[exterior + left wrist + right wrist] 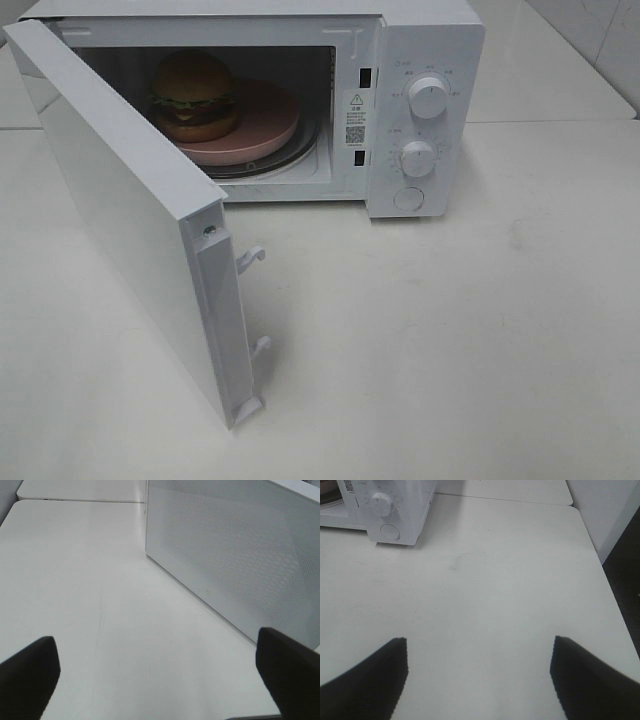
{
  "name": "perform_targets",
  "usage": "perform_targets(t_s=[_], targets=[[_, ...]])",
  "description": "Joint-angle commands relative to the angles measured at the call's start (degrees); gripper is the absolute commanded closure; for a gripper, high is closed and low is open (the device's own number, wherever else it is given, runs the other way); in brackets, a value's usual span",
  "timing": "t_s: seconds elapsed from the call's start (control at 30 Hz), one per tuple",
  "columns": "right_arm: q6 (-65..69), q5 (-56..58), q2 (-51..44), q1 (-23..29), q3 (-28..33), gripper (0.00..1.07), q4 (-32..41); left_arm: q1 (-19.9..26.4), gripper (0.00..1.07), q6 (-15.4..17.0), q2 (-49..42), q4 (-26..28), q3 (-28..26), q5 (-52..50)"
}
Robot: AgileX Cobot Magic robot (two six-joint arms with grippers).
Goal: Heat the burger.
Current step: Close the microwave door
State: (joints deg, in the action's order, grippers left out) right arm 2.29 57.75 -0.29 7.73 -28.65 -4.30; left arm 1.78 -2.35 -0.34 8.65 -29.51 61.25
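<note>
Left tool (155,637) and right tool (478,640), both spread wide, hover above white table (450,330).

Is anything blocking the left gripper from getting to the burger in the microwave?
Yes, likely the open microwave door: the open left gripper faces its outer side, and the burger sits inside on the pink plate, beyond that door.

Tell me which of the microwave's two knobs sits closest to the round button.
The lower knob: it sits directly above the round button, while the upper knob stands farther up, with the lower one in between.
</note>
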Motion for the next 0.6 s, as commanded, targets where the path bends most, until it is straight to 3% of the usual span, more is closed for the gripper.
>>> perform_targets(t_s=[0.03, 0.27, 0.3, 0.37, 0.4, 0.47, 0.53, 0.57, 0.6], targets=[[0.1, -0.9, -1.8, -0.4, 0.1, 0.31, -0.2, 0.0, 0.08, 0.1, 0.2, 0.3, -0.5, -0.4], [0.1, -0.9, -1.8, -0.4, 0.1, 0.31, -0.2, 0.0, 0.20, 0.1, 3.7, 0.2, -2.3, -4.7], [0.1, -0.9, -1.8, -0.4, 0.1, 0.31, -0.2, 0.0, 0.29, 0.1, 5.4, 0.2, -2.2, -6.6], [0.1, -0.9, -1.8, -0.4, 0.1, 0.31, -0.2, 0.0, 0.33, 0.1, 6.4, 0.2, -2.2, -7.3], [0.1, -0.9, -1.8, -0.4, 0.1, 0.31, -0.2, 0.0, 0.44, 0.1, 8.1, 0.2, -2.2, -8.9], [0.1, -0.9, -1.8, -0.4, 0.1, 0.31, -0.2, 0.0, 0.48, 0.1, 8.9, 0.2, -2.2, -9.5], [0.1, -0.9, -1.8, -0.4, 0.1, 0.31, -0.2, 0.0, 0.65, 0.1, 12.0, 0.3, -2.2, -11.7], [0.1, -0.9, -1.8, -0.4, 0.1, 0.31, -0.2, 0.0, 0.65, 0.1, 12.0, 0.3, -2.2, -11.7], [0.1, -0.9, -1.8, -0.4, 0.1, 0.31, -0.2, 0.0, 0.77, 0.1, 14.4, 0.4, -2.2, -13.2]])
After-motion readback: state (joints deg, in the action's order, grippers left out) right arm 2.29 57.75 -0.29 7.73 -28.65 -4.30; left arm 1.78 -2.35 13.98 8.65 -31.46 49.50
